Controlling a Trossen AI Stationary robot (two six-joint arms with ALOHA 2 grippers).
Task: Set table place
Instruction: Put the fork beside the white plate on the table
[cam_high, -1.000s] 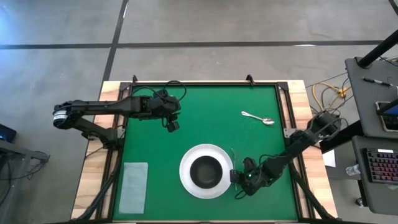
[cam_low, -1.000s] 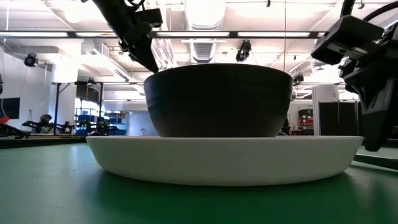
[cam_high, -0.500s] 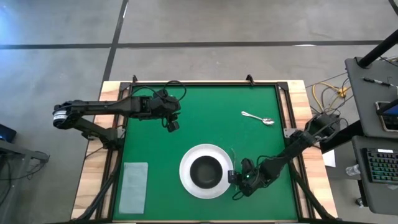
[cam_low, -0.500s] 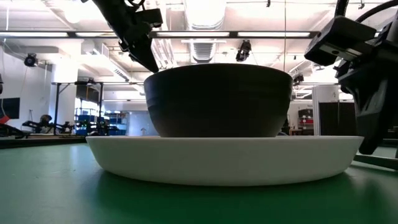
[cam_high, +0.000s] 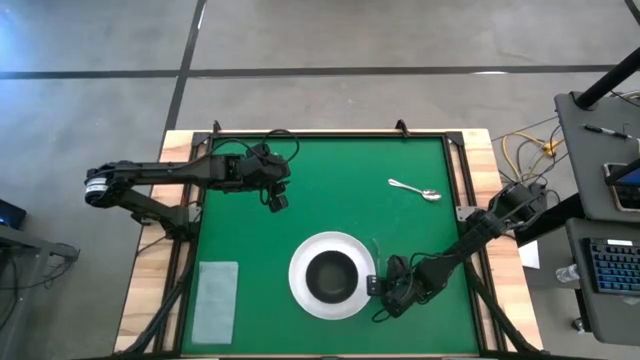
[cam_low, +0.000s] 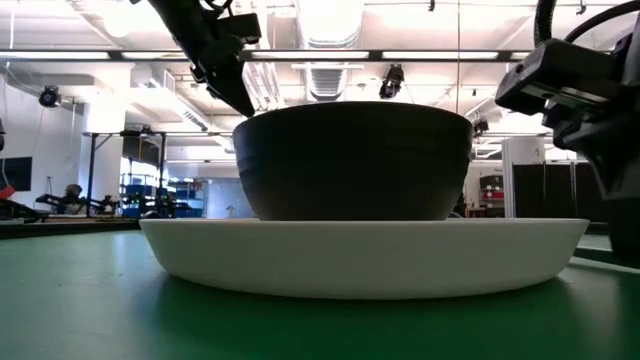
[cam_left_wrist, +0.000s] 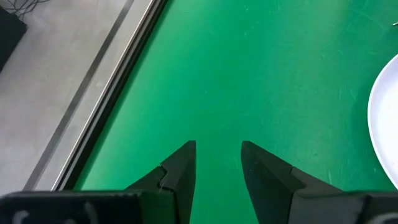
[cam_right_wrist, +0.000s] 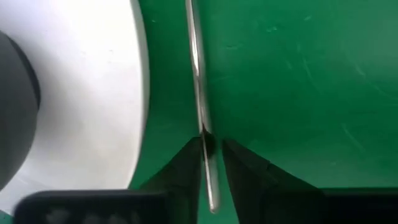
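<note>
The white plate sits on the green table near its near edge, with the dark bowl standing in it. The silver fork lies flat just right of the plate. The silver spoon lies toward the far right. My right gripper is low at the plate's right rim. Its fingers are narrowly open on either side of the fork's handle. My left gripper hovers open over the far left of the table, holding nothing. My right gripper has the fork's handle, near its free end, running between its two fingers and along them. One finger lies against it and green shows beside the other. I cannot tell whether it touches. The fork lies flat on the table.
A pale grey napkin lies at the near left corner. Bare green table spreads between the left gripper and the plate. Black rails and wooden edges frame the top. A desk with a keyboard stands to the right.
My right gripper has barely moved. The fork, plate and bowl have stayed where they were.
</note>
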